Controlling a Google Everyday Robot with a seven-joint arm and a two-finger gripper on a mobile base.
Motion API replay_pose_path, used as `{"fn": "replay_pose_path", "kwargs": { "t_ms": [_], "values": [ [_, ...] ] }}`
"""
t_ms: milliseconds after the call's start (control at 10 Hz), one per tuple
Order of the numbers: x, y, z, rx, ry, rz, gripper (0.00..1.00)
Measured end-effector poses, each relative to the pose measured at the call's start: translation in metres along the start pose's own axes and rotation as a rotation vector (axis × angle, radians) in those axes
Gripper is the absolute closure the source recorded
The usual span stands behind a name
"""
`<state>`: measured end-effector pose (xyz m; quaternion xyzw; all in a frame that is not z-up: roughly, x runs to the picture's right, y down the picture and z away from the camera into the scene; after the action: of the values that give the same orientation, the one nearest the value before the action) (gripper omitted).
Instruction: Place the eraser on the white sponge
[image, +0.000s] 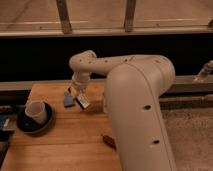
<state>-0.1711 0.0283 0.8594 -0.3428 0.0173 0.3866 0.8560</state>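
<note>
Reaches in from the right with a bulky white arm (135, 75), elbow bent above the wooden table (65, 147). Points the gripper (80, 98) downward over the back part of the table, a little left of the middle. Pinches the eraser (83, 103) in a narrow, closed-down claw, white face outward, dark edges showing, tilted, hanging from the fingertips. Cannot tell whether the eraser's low corner touches the wood. Has the white sponge (68, 99), a bluish-grey pad, just beside the eraser on its left, lying on the table close against the gripper's side. Holds the eraser next to the sponge, not on it. Shows a white cup (36, 111) standing upright in a dark round saucer (21, 125) well to the left, near the table's left edge. Hides part of a small red object (108, 141) behind the arm's thick body, toward the table's front.
</note>
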Motion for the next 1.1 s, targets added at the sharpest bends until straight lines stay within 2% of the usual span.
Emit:
{"fn": "replay_pose_path", "kwargs": {
  "t_ms": [200,500,1100],
  "values": [
    [-0.02,0.002,0.022,-0.02,0.054,-0.039,1.0],
    [-0.034,0.006,0.043,-0.048,0.107,-0.081,1.0],
    [-0.04,0.015,0.063,-0.101,0.122,-0.111,1.0]
  ]
}}
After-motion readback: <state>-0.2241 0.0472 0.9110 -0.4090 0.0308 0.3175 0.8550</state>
